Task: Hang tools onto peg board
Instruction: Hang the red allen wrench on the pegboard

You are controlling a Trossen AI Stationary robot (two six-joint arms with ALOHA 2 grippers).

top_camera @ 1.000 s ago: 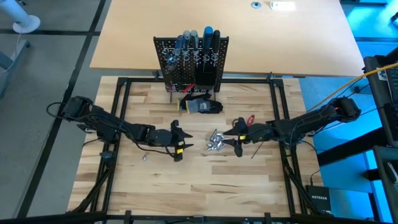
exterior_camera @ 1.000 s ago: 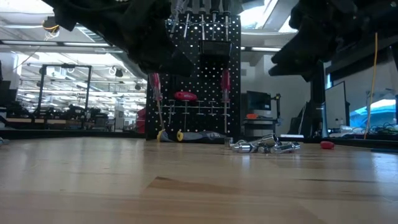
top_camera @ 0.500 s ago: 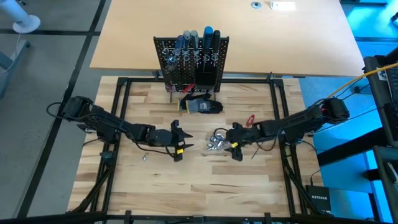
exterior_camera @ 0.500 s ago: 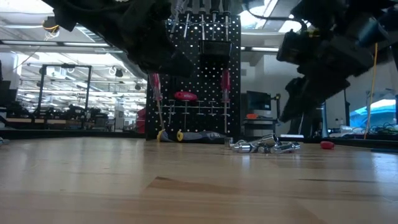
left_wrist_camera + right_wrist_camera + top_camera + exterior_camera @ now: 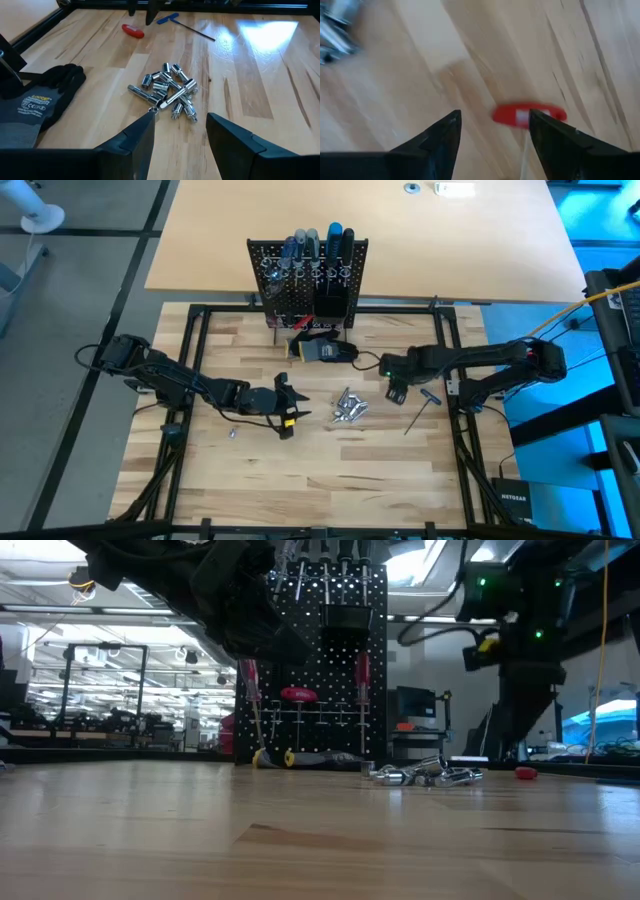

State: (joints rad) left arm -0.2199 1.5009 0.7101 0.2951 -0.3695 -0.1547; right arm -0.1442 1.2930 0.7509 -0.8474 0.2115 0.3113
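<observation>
R gripper (image 5: pixel 396 392) right of centre in high view, fingers spread, empty, over red-handled tool (image 5: pixel 529 114). L gripper (image 5: pixel 290 408) left of centre, fingers apart, empty. Silver pieces (image 5: pixel 347 407) between them. Peg board (image 5: pixel 308 280) top centre.

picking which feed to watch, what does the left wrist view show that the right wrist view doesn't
Only the left wrist view shows the black glove, the blue-handled tool and the open left gripper. Both wrist views show the open right gripper, hovering just above the wood. Both show the red handle, the silver metal pieces and the table.
</observation>
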